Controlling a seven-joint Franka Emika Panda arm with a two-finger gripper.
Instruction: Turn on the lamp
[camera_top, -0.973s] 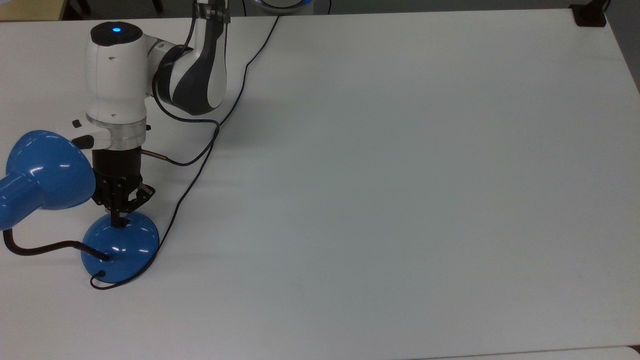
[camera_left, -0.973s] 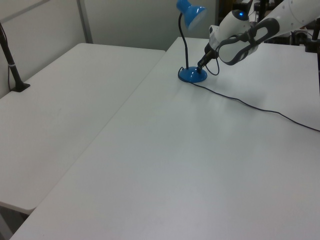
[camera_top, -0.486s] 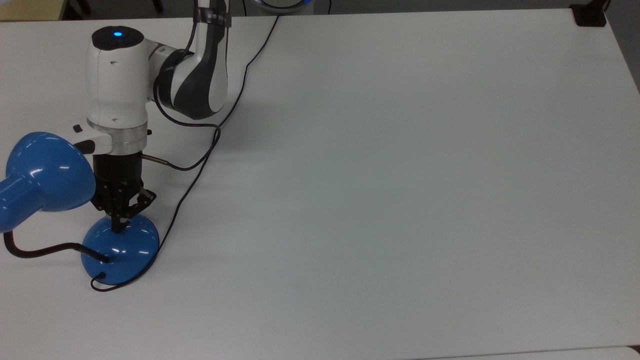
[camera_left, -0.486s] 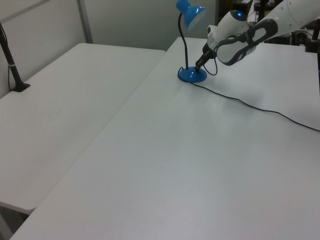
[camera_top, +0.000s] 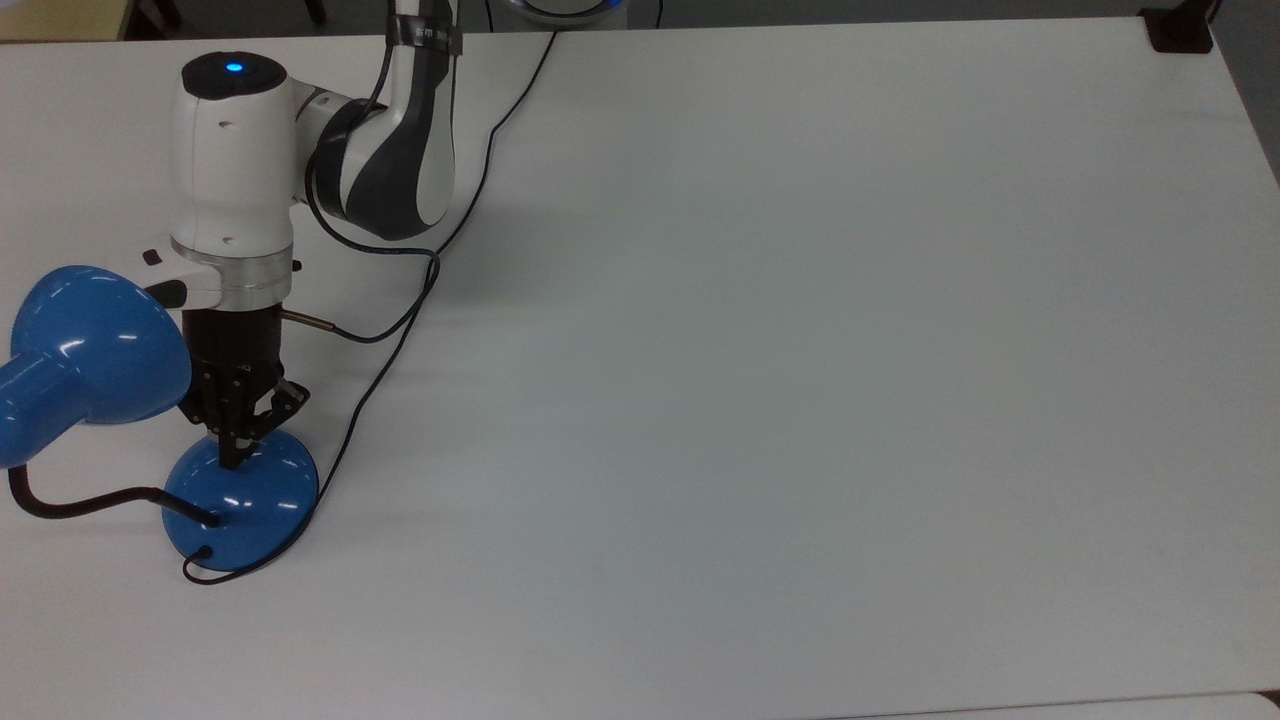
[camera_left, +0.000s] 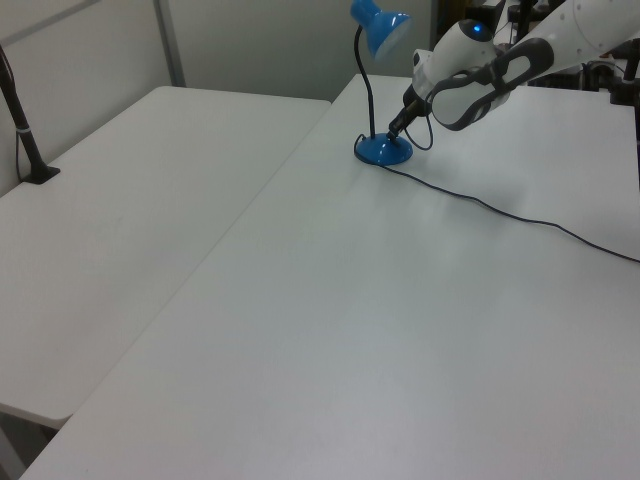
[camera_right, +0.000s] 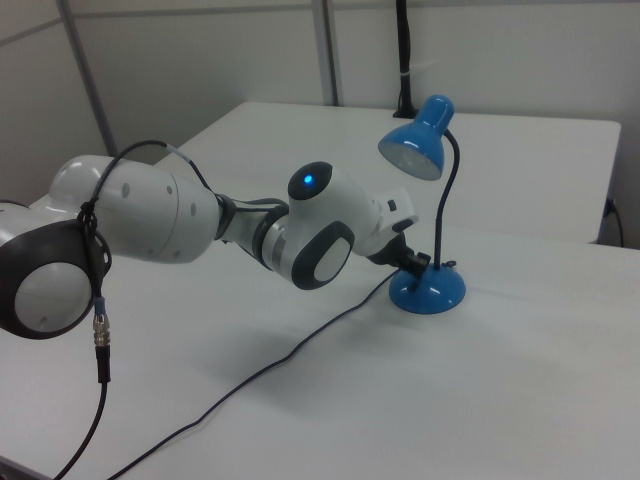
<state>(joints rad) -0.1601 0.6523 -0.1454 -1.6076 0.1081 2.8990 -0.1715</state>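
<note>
White matte worktop fills the scene, with a second white worktop butted against it on the left view's left and pale partition walls behind.

At the top view's far left is the glossy blue desk lamp: bell-shaped shade out past the dome base toward the top view's left edge, black bent gooseneck running from shade to base. In the left view the lamp sits at the far end of the worktop, shade up and tilted. In the right view the lamp stands upright at the right view's centre-right, and the shade's opening looks unlit.

My pincer comes next, pointing down onto the upper part of the dome base, tips touching or just about touching the blue surface; I cannot make out the switch under them. Fingers look drawn close together, narrow, nothing held between them. In the left view my pincer meets the base from the left view's right; in the right view my pincer reaches it from the right view's left.

Thin black cord leaves the base, loops beside it, then runs up the worktop toward the top view's upper middle. My white and grey arm stretches over the same stretch, blue light on its wrist. Small black clamp at the top view's upper right corner.
</note>
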